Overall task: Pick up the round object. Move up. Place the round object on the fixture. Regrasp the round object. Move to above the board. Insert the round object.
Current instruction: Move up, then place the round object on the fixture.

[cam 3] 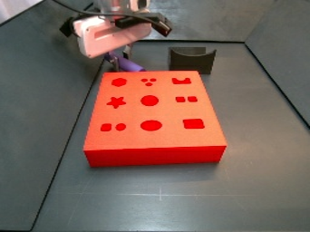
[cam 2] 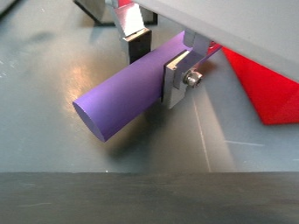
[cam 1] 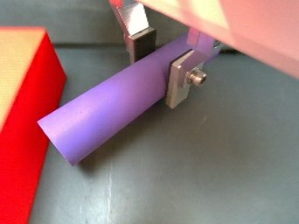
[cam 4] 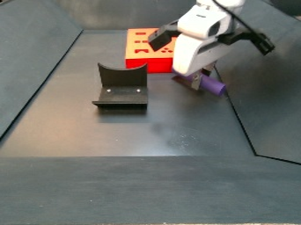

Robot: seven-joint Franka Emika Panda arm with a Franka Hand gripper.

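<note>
Jaws pinched the round object [cam 1: 117, 109] near its middle, gripper [cam 1: 160, 63] low beside the board [cam 3: 151, 122]; a straight, level lift seemed advisable before the fixture [cam 3: 191, 59].

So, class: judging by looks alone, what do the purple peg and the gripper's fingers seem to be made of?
Purple peg, between the gripper fingers: probably plastic; smooth, matte, uniformly coloured. Fingers: likely metal; flat silver plates with a visible screw.
</note>
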